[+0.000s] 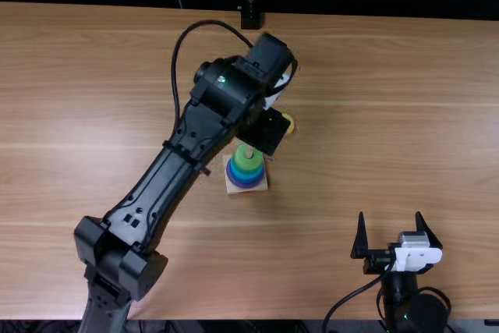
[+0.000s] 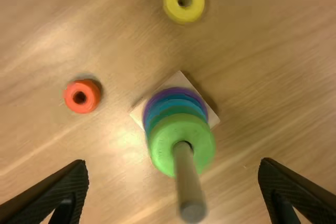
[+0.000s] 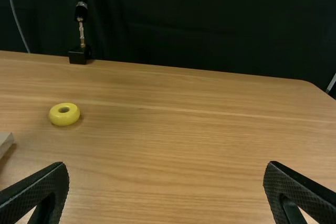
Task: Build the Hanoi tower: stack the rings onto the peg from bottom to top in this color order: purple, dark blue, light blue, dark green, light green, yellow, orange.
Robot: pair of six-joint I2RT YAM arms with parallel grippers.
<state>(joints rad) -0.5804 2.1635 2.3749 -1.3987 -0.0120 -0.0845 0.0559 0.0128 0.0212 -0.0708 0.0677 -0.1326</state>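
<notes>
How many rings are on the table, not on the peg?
2: the yellow ring, just beyond the wooden base, and the orange ring, off another side. More may be hidden.

Open room: light brown wooden table point(image 1: 390, 115), right of black jointed left arm point(image 1: 179, 157), which slants across as an obstacle. Upright, pale cylindrical peg point(image 2: 189, 184) juts through thick light green ring point(image 2: 160, 145). Gaps separate that from small orange ring point(image 2: 92, 98) and round yellow ring point(image 2: 184, 14).

Premises consistent with a robotics lab. Noted: left robot arm point(image 1: 175, 169) and right robot arm point(image 1: 401, 294) at a wooden counter point(image 1: 390, 130); dark backdrop point(image 3: 210, 30) beyond its far edge; slim stand point(image 3: 80, 55) with black base at that edge.
</notes>
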